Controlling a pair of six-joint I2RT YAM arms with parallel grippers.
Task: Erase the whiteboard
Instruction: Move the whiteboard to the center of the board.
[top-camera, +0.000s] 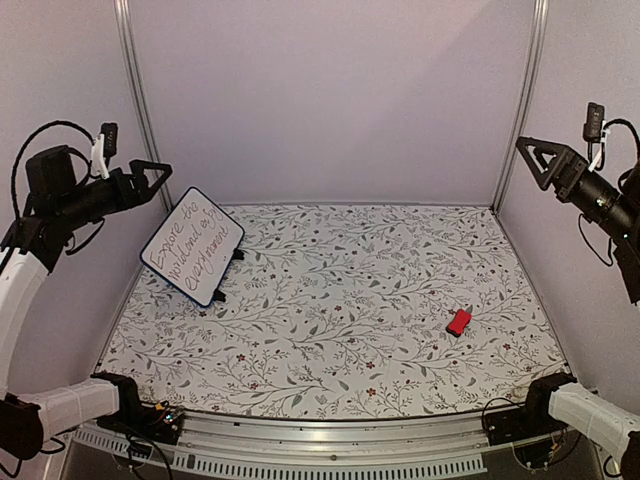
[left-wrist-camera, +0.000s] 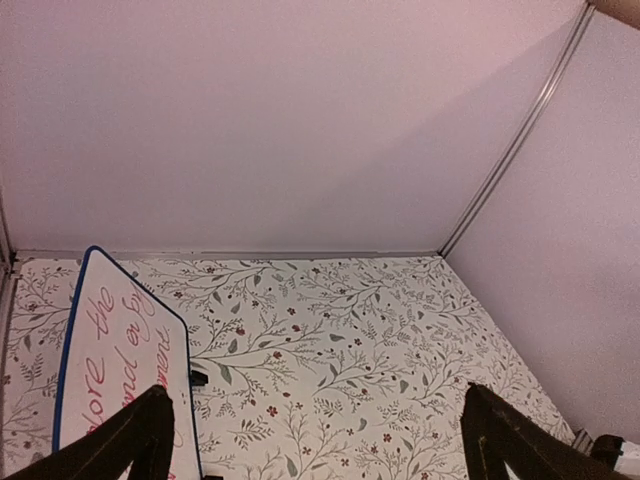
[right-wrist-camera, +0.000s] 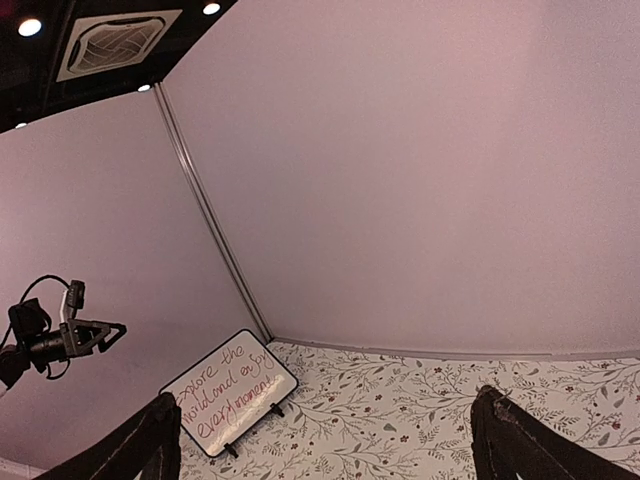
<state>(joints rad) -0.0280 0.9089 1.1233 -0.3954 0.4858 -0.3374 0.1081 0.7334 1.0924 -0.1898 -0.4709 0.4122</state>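
Note:
The whiteboard (top-camera: 192, 245) stands tilted on small black feet at the table's far left, with red handwriting across its face. It also shows in the left wrist view as the whiteboard (left-wrist-camera: 110, 370), and in the right wrist view as the whiteboard (right-wrist-camera: 230, 390). My left gripper (top-camera: 165, 188) hangs open in the air just left of and above the board's top edge, apart from it. My right gripper (top-camera: 528, 165) is raised high at the far right, open and holding nothing. A small red eraser block (top-camera: 459, 322) lies on the table at the right. Each wrist view shows its own gripper open and empty: left gripper (left-wrist-camera: 320, 450), right gripper (right-wrist-camera: 325, 450).
A floral-patterned cloth (top-camera: 340, 300) covers the table. Pale walls close in the back and both sides, with metal posts (top-camera: 140, 100) at the corners. A metal rail (top-camera: 330, 440) runs along the near edge between the two arm bases.

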